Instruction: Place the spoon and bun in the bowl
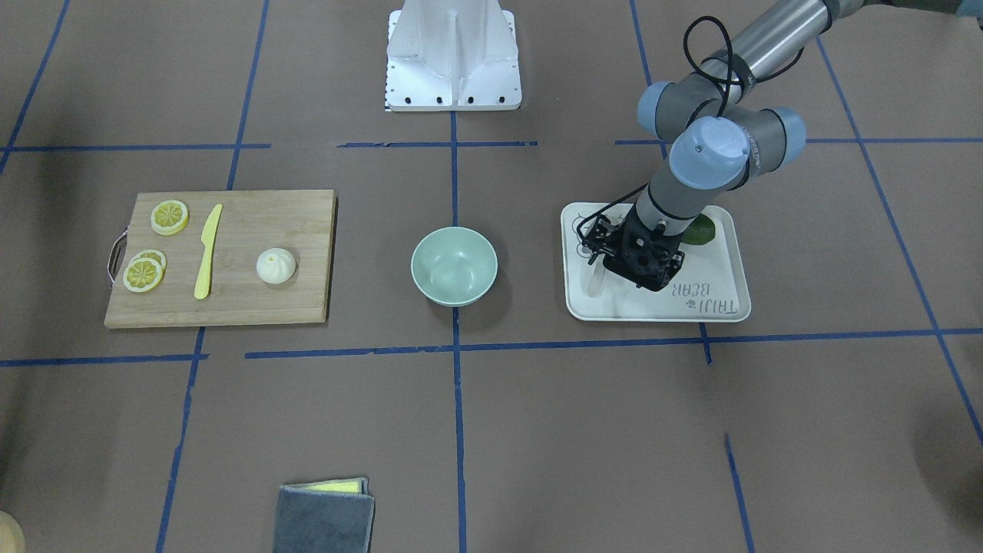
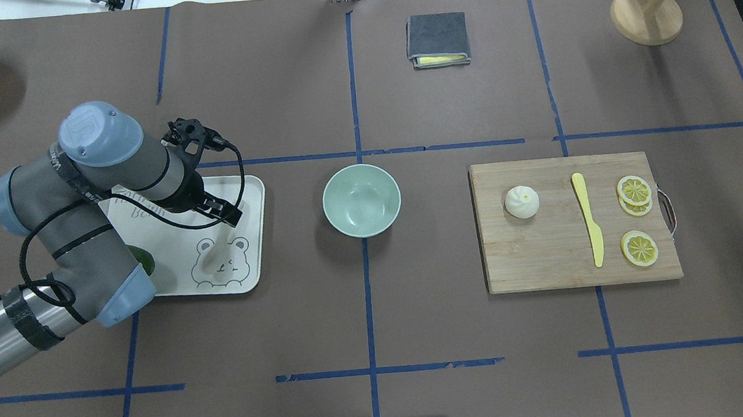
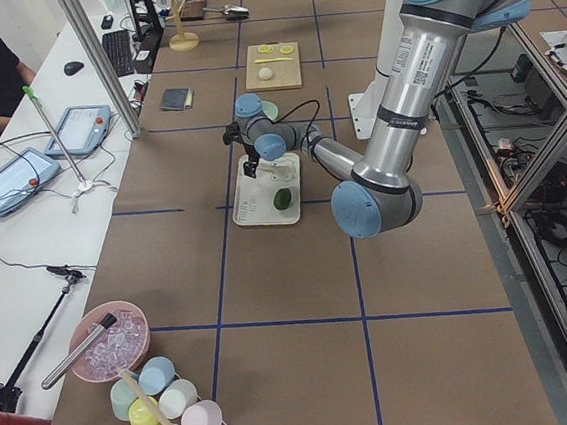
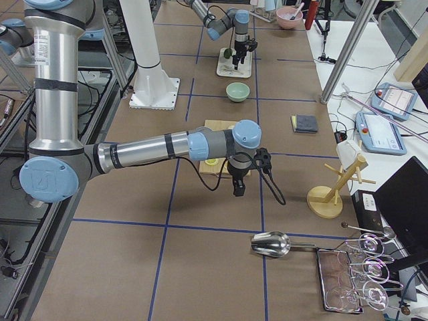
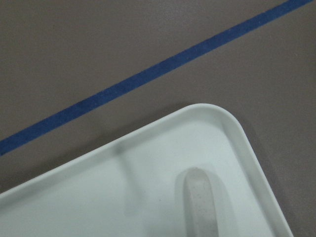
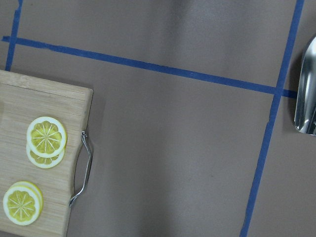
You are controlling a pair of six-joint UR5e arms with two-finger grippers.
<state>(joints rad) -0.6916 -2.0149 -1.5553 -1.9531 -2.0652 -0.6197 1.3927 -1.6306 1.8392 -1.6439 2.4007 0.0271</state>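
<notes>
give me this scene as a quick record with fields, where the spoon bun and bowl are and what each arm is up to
bowl: table centre, empty
spoon: lying flat on the cream tray
bun: on the wooden board, beside the yellow knife, untouched
left tool: low over the tray at the spoon; open or shut unclear
right tool: over bare table off the board's handle end; state unclear
progress: nothing in the bowl yet

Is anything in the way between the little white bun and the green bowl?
No, nothing visible. Between the bun and the bowl there is only cutting board and table. The yellow knife lies on the bun's other side.
</notes>
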